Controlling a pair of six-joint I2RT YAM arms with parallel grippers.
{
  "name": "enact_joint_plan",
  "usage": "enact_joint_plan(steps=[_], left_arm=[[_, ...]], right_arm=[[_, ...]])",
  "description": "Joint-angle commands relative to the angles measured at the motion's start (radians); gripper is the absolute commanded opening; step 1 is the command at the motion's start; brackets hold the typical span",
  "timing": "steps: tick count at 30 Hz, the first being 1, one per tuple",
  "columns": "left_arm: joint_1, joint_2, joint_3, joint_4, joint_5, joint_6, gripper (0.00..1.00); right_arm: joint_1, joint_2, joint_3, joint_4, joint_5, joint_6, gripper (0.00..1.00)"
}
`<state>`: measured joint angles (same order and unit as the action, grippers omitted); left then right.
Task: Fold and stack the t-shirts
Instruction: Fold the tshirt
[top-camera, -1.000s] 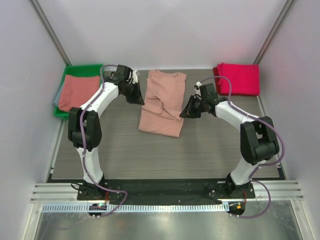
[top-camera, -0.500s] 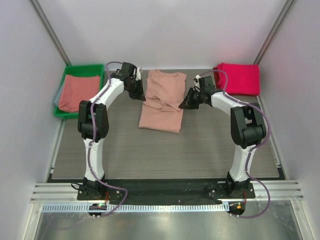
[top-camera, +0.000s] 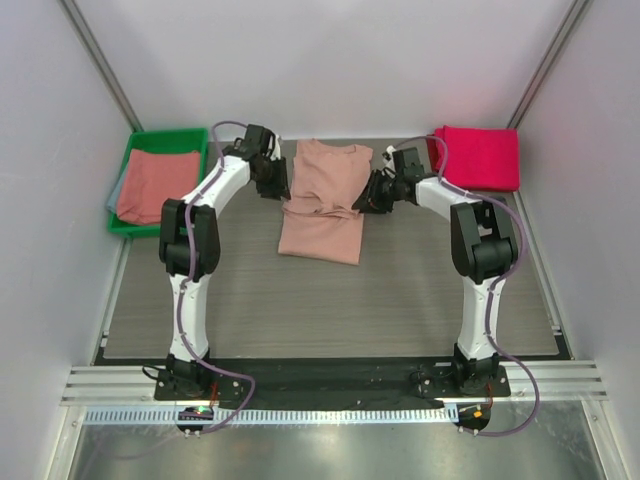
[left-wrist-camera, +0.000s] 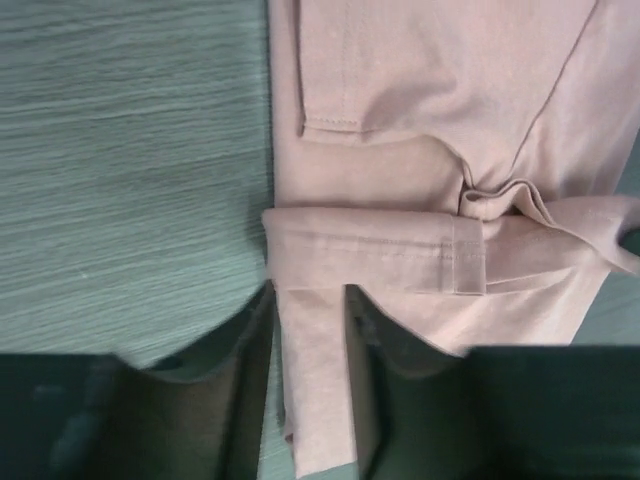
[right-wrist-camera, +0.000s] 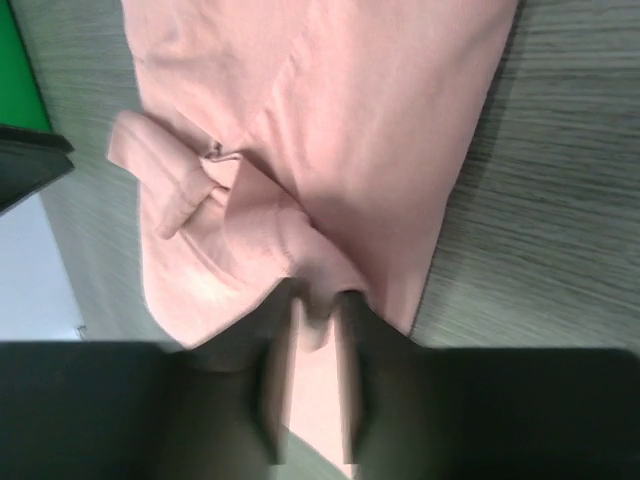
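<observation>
Salmon t-shirt lay half-folded on the grey wood-grain table between white walls. Wrist views alone showed left gripper and right gripper each letting go of its fabric; only overhead showed the magenta t-shirt.

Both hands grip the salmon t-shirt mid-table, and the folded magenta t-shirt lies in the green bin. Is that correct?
No: in the top external view the magenta t-shirt lies on the table at far right, outside the green bin. Left hand and right hand are letting go of the salmon t-shirt.
</observation>
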<state>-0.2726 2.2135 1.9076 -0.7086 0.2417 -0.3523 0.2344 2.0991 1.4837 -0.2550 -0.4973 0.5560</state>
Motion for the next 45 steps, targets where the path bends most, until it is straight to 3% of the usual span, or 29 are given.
enact_joint_plan(steps=[1,5,9,15,20,45], left_arm=[[0.001,-0.035,0.057,0.012,-0.085,0.032,0.37],[0.012,-0.202,-0.007,-0.066,-0.209,0.070,0.71],[0.029,-0.319,-0.155,-0.109,-0.129,0.062,0.78],[0.084,-0.376,-0.452,-0.043,0.145,-0.082,0.66],[0.105,-0.359,-0.623,0.098,0.310,-0.243,0.62],[0.101,-0.195,-0.564,0.129,0.366,-0.263,0.53]], right_arm=[[-0.020,-0.051,0.059,0.030,-0.018,-0.012,0.39],[-0.078,-0.198,-0.022,-0.056,-0.053,-0.005,0.50],[-0.092,-0.323,-0.243,-0.122,-0.148,0.016,0.52],[-0.049,-0.378,-0.479,-0.003,-0.211,0.119,0.52],[-0.001,-0.335,-0.490,0.056,-0.233,0.162,0.51],[0.048,-0.192,-0.481,0.039,-0.192,0.191,0.49]])
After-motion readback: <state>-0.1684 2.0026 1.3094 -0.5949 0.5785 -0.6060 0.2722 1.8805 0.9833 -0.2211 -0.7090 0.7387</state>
